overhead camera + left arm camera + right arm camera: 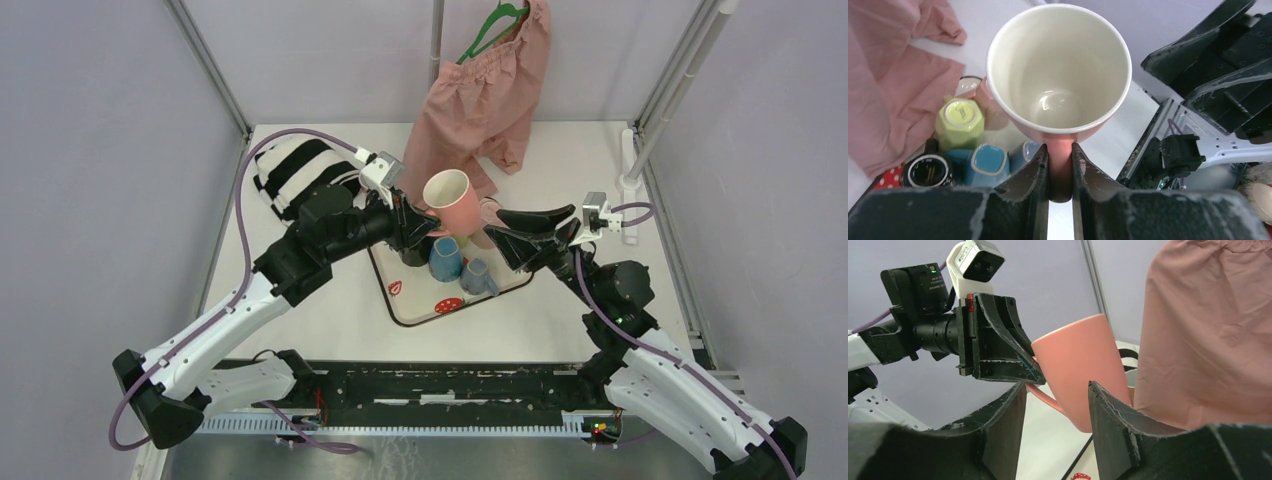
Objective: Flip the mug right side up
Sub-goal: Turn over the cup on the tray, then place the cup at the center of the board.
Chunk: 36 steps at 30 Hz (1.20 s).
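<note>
Overhead, you see the pink mug (447, 192) held above the tray (420, 312), empty, mouth tilted up, near the hanging pink shorts (480, 100). From the left wrist, the left gripper (1060, 150) pinches its handle. Below sit two blue cups (985, 167), one green cup (959, 117), one black cup (928, 170), and perhaps another. From the right wrist, the right gripper (1056, 387) gapes wide, holding nothing, just beside the mug.
</note>
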Tool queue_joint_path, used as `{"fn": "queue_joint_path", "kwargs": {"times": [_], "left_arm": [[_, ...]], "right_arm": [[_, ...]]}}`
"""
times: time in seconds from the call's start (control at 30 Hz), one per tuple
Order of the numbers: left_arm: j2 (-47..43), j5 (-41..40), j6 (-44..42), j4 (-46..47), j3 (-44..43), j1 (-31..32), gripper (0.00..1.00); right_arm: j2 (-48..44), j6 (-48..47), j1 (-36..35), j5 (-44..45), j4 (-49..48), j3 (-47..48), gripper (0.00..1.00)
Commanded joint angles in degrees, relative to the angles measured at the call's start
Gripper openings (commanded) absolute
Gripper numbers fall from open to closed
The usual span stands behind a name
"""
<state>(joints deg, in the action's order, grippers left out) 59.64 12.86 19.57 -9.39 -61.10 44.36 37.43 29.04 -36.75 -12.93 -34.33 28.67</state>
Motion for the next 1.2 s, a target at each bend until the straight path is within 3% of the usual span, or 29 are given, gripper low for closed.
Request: {"fn": "queue_joint_path", "kwargs": {"times": [0.0,0.47,0.83,1.17], "left_arm": [[-3.0,-7.4,-3.9,1.5,-1.2,-0.1,0.02],[-0.1,-19.7,-6.5,-7.0,-2.9,-2.3,0.02],[0.4,-17.0,-5.2,-7.7,1.1,-20.8,0.02],[6.4,-20.9,-5.8,-2.6,3.9,-26.0,0.02]], "right_arm": [[-1.0,-1.7,-0.2,1.5,1.4,0.9,0.54],[-2.6,-2.9,-0.2,2.5,4.0,0.4,0.54],[-3.7,-4.8,-0.2,3.2,7.5,1.0,0.54],[-4.5,-6.8,-0.2,3.5,9.6,1.0,0.55]]}}
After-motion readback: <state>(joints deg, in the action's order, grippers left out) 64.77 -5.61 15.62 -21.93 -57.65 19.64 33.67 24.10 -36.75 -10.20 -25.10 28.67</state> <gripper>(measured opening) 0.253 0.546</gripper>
